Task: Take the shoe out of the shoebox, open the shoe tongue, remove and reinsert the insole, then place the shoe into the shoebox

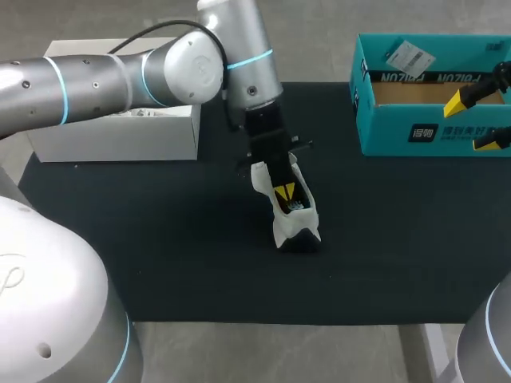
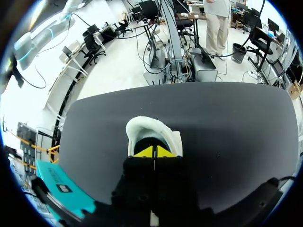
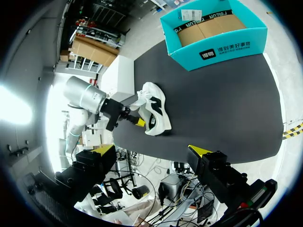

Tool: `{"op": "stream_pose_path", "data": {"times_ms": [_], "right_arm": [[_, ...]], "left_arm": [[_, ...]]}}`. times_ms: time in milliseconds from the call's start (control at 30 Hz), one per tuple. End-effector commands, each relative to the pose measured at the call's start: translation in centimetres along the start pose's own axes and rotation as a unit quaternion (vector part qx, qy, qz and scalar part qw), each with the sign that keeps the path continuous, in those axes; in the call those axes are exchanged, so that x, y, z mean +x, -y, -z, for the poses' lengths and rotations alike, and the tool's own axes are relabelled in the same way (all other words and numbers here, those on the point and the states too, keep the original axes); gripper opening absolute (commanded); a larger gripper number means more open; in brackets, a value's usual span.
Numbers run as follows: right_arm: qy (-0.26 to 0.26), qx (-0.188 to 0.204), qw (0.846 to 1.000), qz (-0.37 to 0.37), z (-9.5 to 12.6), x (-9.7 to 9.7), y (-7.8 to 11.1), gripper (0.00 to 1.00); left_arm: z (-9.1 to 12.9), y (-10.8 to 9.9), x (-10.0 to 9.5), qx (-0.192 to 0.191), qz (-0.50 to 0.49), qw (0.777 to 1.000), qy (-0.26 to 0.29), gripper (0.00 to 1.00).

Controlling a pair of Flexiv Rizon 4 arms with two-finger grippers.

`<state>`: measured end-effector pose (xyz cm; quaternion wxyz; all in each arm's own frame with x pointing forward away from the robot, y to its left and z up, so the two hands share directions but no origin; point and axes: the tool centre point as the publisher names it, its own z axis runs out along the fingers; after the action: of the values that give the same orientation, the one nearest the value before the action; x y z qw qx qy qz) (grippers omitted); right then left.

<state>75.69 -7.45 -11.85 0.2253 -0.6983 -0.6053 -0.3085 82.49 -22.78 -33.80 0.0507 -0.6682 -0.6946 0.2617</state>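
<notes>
- Near the middle of the black cloth-covered table (image 1: 160, 255), in the head view, the white sneaker with black patches (image 1: 297, 219) is sitting on the cloth. The left gripper (image 1: 285, 192), on the arm coming in from the left, is reaching down into the sneaker's opening.
- At the table's far right corner in that view, the open teal cardboard shoebox (image 1: 399, 132) is standing well apart from the sneaker. Its inside is showing a brown cardboard floor, and a white paper tag (image 1: 409, 57) is lying at its back rim.
- The right gripper (image 1: 479, 120) is hovering at the shoebox's right end with its yellow tips spread apart and nothing between them.
- A plain white rectangular box (image 1: 120, 136) is standing at the table's far left, partly behind the left arm.
- Along the left wrist view, the left gripper (image 2: 154, 152) is showing its two yellow tips pressed together, tucked inside the white padded collar of the sneaker (image 2: 142, 127). Whether anything thin is pinched between them cannot be told.
- The shoebox (image 2: 59, 179) is showing beside and behind this gripper, on the table (image 2: 227, 132).
- From the right wrist view, the right gripper (image 3: 151, 150) is hanging high over the table (image 3: 227, 104) with its fingers wide apart and holding nothing.
- Ahead of it, the sneaker (image 3: 158, 113) is resting on the cloth with the left gripper (image 3: 138, 122) at its opening.
- Farther ahead, the shoebox (image 3: 218, 49) is standing open with its brown floor showing and the tag (image 3: 191, 14) at its far rim.
- The white box (image 3: 116, 78) is standing just beyond the sneaker.
</notes>
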Motion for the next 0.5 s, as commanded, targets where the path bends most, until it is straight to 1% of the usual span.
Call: {"op": "stream_pose_path", "data": {"times_ms": [33, 100, 333, 500], "right_arm": [[0.001, 0.000, 1.000, -0.001, -0.1, 0.0, 0.0, 1.00], [0.001, 0.000, 1.000, -0.001, -0.1, 0.0, 0.0, 1.00], [0.001, 0.000, 1.000, -0.001, -0.1, 0.0, 0.0, 1.00], [0.001, 0.000, 1.000, -0.001, -0.1, 0.0, 0.0, 1.00]], "left_arm": [[-1.1, -0.8, -0.1, -0.018, 0.025, 0.999, 0.016, 0.00], [-1.5, -0.9, -0.1, -0.007, 0.020, 1.000, 0.017, 0.00], [-3.3, -1.1, -0.4, -0.008, 0.017, 1.000, -0.013, 0.00], [-4.2, -1.0, -0.3, -0.004, 0.018, 1.000, -0.013, 0.00]]}}
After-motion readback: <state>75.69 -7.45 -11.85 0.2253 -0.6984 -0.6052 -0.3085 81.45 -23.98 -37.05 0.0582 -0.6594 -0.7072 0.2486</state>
